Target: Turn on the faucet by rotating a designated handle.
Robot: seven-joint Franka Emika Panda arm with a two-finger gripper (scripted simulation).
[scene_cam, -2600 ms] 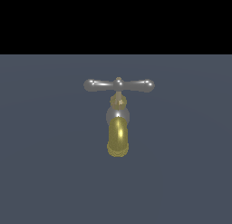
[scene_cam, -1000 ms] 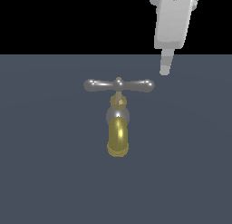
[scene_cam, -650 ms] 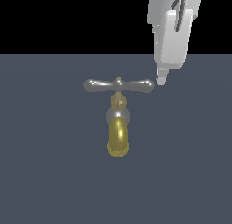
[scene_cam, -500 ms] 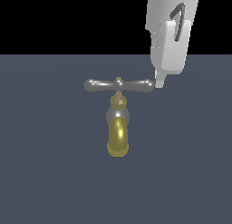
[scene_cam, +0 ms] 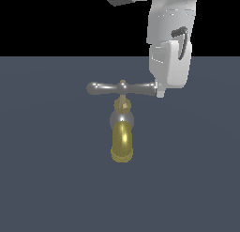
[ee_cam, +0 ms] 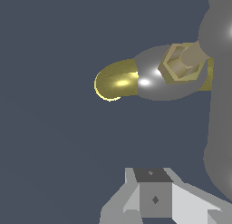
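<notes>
glossy white blocky arm housing, black curved slot, pale grey pincer [scene_cam: 161, 92] finger

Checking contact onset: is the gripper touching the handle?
Cannot tell. In the exterior view the gripper overlaps the handle end, but depth is unclear.

The faucet [ee_cam: 154, 78] shows its gold spout [ee_cam: 115, 80] joined to a silver rounded body, with a brass hex nut [ee_cam: 181, 64] beyond it. The handle [ee_cam: 219, 105] is a blurred grey bar close to the camera. The gripper [ee_cam: 154, 198] shows only as pale blocky parts; its jaws cannot be judged.
</notes>
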